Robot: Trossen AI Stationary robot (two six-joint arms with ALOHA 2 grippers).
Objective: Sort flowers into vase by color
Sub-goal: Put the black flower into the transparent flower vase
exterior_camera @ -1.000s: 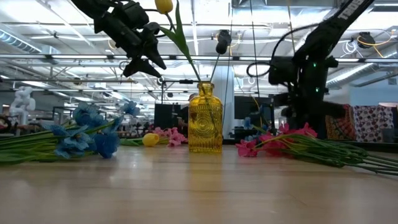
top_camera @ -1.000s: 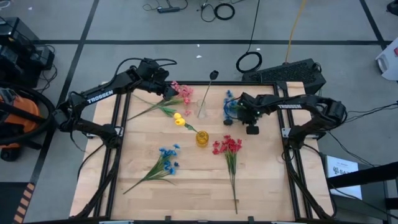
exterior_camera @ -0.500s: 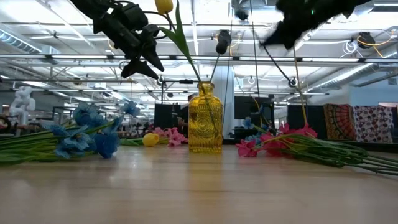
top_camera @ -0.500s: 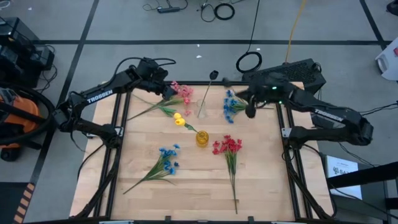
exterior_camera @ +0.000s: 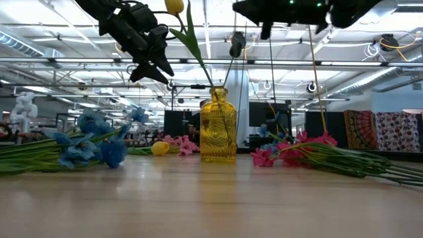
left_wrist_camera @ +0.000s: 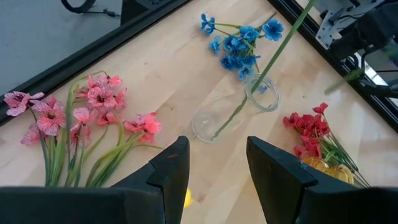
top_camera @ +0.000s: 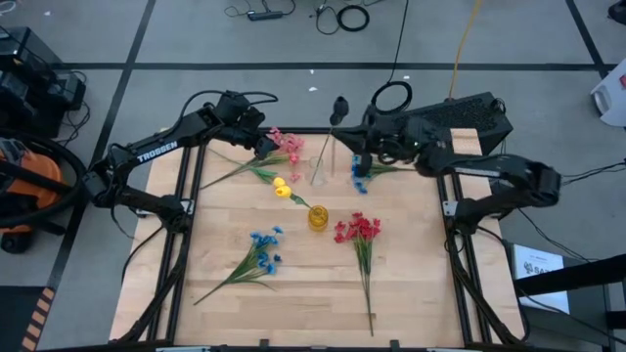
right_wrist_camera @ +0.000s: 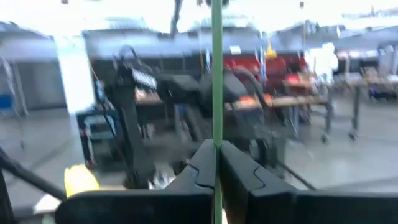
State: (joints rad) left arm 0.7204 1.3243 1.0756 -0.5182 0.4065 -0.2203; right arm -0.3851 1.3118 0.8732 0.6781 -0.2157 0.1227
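Note:
The amber vase (top_camera: pixel 318 217) (exterior_camera: pixel 218 125) stands mid-table with a yellow tulip (top_camera: pixel 281 188) in it by its stem. Pink sprays (top_camera: pixel 286 147) (left_wrist_camera: pixel 93 106), red sprays (top_camera: pixel 358 230) and a blue bunch (top_camera: pixel 262 246) lie flat on the wood. My left gripper (top_camera: pixel 262 137) (left_wrist_camera: pixel 214 146) hovers open above the pink sprays. My right gripper (top_camera: pixel 360 149) (right_wrist_camera: pixel 216 149) is high over the far edge, shut on a green stem. The second blue bunch (top_camera: pixel 359 176) (left_wrist_camera: pixel 239 43) shows just beneath it. My right gripper pinches a thin green stem (right_wrist_camera: pixel 216 93) between its two fingers. The fingers point level toward the table's left and lie across the stem. The stem runs upright through the hold, above and below the fingers. I cannot see whether it is the blue bunch's stem.
A clear glass vase (top_camera: pixel 318 174) (left_wrist_camera: pixel 236 112) with one long stem and a dark bloom (top_camera: pixel 338 104) stands at the far middle, between the two grippers. The red sprays' stems reach toward the near edge. Bare wood shows at the near right and the left.
My right arm has risen from low beside the far blue bunch and swung up toward the table's far edge and leftward. Its gripper has turned level and now faces the left arm.

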